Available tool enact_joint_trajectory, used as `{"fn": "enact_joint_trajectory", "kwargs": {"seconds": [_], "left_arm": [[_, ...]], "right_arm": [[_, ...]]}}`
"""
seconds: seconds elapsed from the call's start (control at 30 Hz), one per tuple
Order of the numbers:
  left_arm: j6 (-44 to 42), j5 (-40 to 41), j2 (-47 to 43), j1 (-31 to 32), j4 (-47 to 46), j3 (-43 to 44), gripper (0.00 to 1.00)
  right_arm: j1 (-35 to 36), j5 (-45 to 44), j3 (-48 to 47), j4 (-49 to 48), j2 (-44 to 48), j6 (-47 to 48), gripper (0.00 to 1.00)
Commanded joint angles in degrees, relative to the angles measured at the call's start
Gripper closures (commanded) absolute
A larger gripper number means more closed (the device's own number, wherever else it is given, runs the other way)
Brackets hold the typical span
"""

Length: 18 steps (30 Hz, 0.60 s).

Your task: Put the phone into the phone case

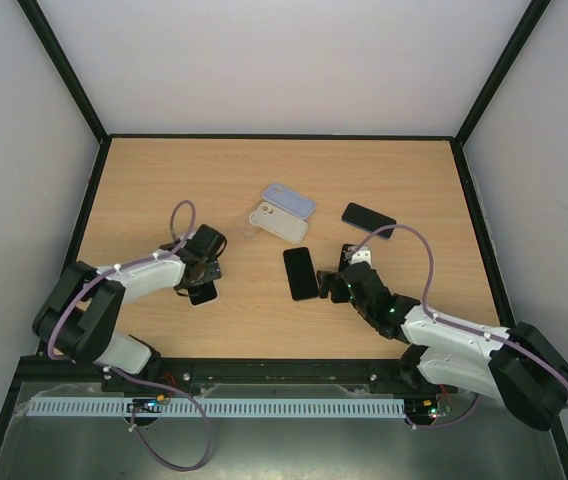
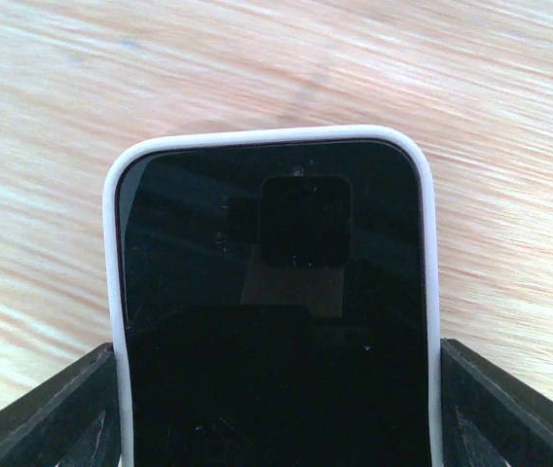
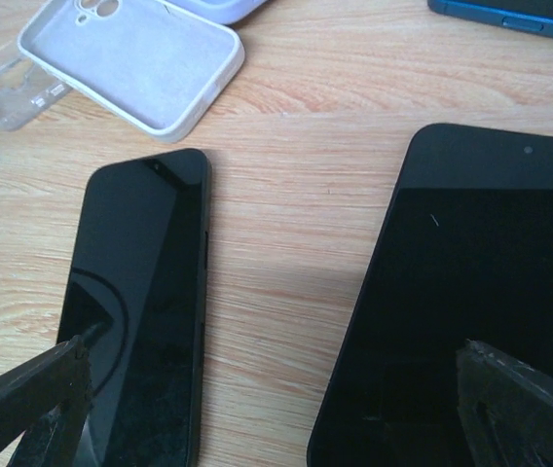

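My left gripper is opening around a black phone in a white case, one finger against each long side; the phone lies flat on the wood, also seen in the top view. My right gripper is open wide and low over the table. A bare black phone lies by its left finger, also seen in the top view. A second bare black phone lies under its right finger. An empty white case lies open side up beyond them.
A lavender case lies against the white case, with a clear case beside them. A blue-edged phone lies at the right. Black frame rails edge the table.
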State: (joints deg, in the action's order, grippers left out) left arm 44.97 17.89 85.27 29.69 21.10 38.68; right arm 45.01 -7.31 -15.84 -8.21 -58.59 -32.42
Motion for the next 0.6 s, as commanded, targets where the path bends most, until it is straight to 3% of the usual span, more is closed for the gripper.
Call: {"fn": "enact_joint_trajectory", "kwargs": {"seconds": [0.0,0.4,0.57], "left_arm": [[-1.3,3.5,-3.2,-4.4,4.9,-3.6,0.25],[-3.9,-1.9,-16.0,-7.4,2.6,-5.2,0.02],[-4.3,-6.9,-23.3,-8.1,0.8,-6.6,0.00]], "right_arm": [[-0.1,0.4,-1.1,-1.5,-2.3,0.9,0.02],[-0.2,4.6,-15.9,7.5,-12.9,7.8,0.02],[-0.1,4.9,-25.3,11.8,-23.5,12.0,0.01]]}}
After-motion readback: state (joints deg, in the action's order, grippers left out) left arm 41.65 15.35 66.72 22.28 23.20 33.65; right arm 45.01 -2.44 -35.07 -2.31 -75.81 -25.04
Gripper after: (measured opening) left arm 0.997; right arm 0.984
